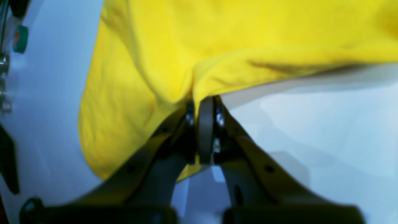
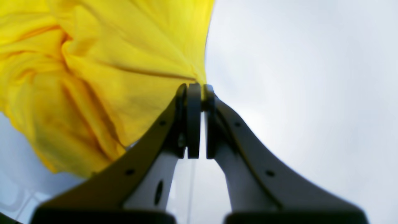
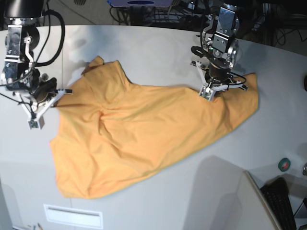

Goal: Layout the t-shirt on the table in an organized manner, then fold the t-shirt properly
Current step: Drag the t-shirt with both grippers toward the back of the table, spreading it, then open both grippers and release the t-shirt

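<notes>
The orange-yellow t-shirt (image 3: 144,129) lies spread but wrinkled across the white table (image 3: 158,52), its lower part reaching toward the front left. In the base view my left gripper (image 3: 217,89) sits on the shirt's right end. The left wrist view shows that gripper (image 1: 202,102) shut on a pinched fold of the t-shirt (image 1: 186,37). At the shirt's left edge, my right gripper (image 3: 50,95) holds the cloth. Its fingers meet in the right wrist view, where the right gripper (image 2: 199,85) is shut on the edge of the t-shirt (image 2: 108,62), beside bare table (image 2: 295,77).
A green tape roll (image 3: 285,164) and a dark keyboard (image 3: 283,203) sit at the front right, next to a raised white panel (image 3: 225,191). Cables and equipment line the far edge. The tape roll (image 1: 20,39) also shows at the left wrist view's left edge.
</notes>
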`<state>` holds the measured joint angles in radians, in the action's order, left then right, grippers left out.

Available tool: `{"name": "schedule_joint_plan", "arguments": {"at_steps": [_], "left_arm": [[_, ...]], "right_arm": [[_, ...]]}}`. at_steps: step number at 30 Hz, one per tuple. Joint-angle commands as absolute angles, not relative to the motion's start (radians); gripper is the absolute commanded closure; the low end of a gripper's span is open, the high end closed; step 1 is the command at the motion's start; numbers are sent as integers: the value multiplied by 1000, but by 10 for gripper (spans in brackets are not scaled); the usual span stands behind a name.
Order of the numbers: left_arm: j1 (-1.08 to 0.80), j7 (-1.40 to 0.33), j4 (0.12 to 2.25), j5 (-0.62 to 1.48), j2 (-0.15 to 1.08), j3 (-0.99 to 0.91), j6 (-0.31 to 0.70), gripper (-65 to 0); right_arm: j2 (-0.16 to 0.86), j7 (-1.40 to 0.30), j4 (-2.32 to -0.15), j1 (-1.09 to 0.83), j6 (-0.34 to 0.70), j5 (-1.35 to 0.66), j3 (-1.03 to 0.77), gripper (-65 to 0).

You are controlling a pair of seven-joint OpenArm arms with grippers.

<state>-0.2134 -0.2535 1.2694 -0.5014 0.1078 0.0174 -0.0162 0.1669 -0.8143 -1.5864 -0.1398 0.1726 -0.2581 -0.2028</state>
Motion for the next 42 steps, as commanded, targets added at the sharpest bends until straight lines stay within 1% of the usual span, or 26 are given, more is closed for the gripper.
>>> {"name": "schedule_joint_plan", "arguments": {"at_steps": [1, 4, 9, 13, 17, 18, 21, 25, 29, 30, 32, 35, 38, 41, 42], "left_arm": [[-217, -257, 1280, -504, 110, 22, -7, 0], [-220, -257, 1285, -504, 108, 24, -5, 0], [-236, -259, 1287, -503, 108, 24, -5, 0], [-240, -259, 1287, -503, 110, 24, -5, -48], [-242, -259, 1288, -499, 110, 21, -5, -94], [-242, -259, 1294, -498, 110, 22, -5, -115], [-265, -259, 1340, -496, 110, 22, -5, -212], [-300, -259, 1428, -495, 108, 21, -5, -370], [-338, -259, 1491, -492, 108, 16, -5, -467], [-355, -259, 1506, -469, 108, 13, -5, -482], [-375, -257, 1537, -377, 117, 13, -5, -492], [-401, -257, 1563, -168, 163, 10, -5, -490], [-415, -257, 1570, 44, 226, 10, -5, -490], [-423, -257, 1570, 191, 280, 10, -5, -490], [-423, -257, 1570, 220, 291, 10, -7, -490]], "right_arm": [[179, -800, -1607, -131, 174, -257, -213, 0], [180, -800, -1607, -131, 174, -242, -211, 0], [177, -797, -1606, -107, 174, -33, -211, 0], [174, -797, -1606, -81, 176, 76, -213, 0], [174, -797, -1606, -62, 176, 81, -213, 0], [174, -797, -1606, -61, 176, 81, -213, 0], [173, -797, -1606, -64, 176, 81, -209, 0], [157, -797, -1606, -61, 176, 79, -219, 0], [139, -797, -1606, -61, 176, 79, -272, 0], [128, -796, -1610, -61, 176, 79, -291, 0], [107, -796, -1612, -61, 182, 79, -340, -6], [76, -743, -1613, -68, 182, 79, -389, -173], [50, -611, -1618, -108, 183, 79, -406, -288], [44, -512, -1624, -137, 185, 77, -406, -414], [42, -492, -1624, -142, 185, 76, -406, -432]]}}
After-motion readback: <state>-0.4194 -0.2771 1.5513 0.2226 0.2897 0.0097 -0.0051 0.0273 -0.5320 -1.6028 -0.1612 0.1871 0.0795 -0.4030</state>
